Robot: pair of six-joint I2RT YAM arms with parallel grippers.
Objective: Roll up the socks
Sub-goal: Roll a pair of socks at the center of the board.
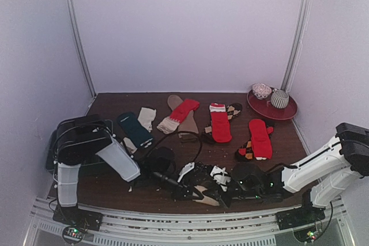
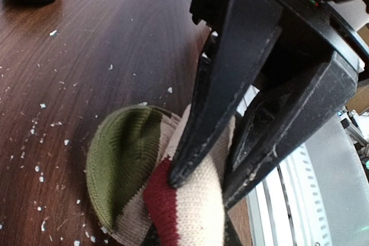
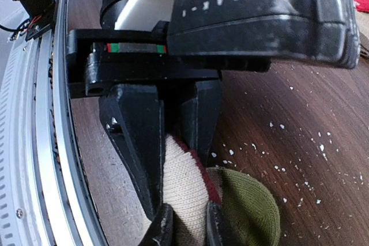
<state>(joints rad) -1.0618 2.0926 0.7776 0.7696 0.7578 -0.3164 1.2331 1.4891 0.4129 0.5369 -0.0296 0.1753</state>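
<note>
1. L tool [image 2: 200, 188]: clenched on cream-olive sock [image 2: 190, 217]. It pinches the cream knit right at the dark-red band. Olive toe cap bulges out beside it, resting on desk [image 1: 277, 142].
2. R tool [image 3: 176, 182]: grasping the same sock from the opp. side, cream knit squeezed btw both its fingers. L tool's tips show just beside it in R wrist view.
3. Sock pos: at desk's near edge, well apart from red plate [image 1: 285, 112], near-left of it.
4. On the plate: 2 rolled socks [image 1: 279, 98] touching, one white patterned, one grey striped.
5. Just left of plate, flat on desk: 2 red socks [image 1: 221, 124], each w/ an argyle sock [image 1: 247, 149] partly under or beside it.
6. Further left of plate: 3rd red one over a tan sock [image 1: 187, 125], then pale sock [image 1: 147, 118], then teal sock [image 1: 135, 129] farthest from plate.
7. White flecks [image 2: 43, 106] scattered over desk.
</note>
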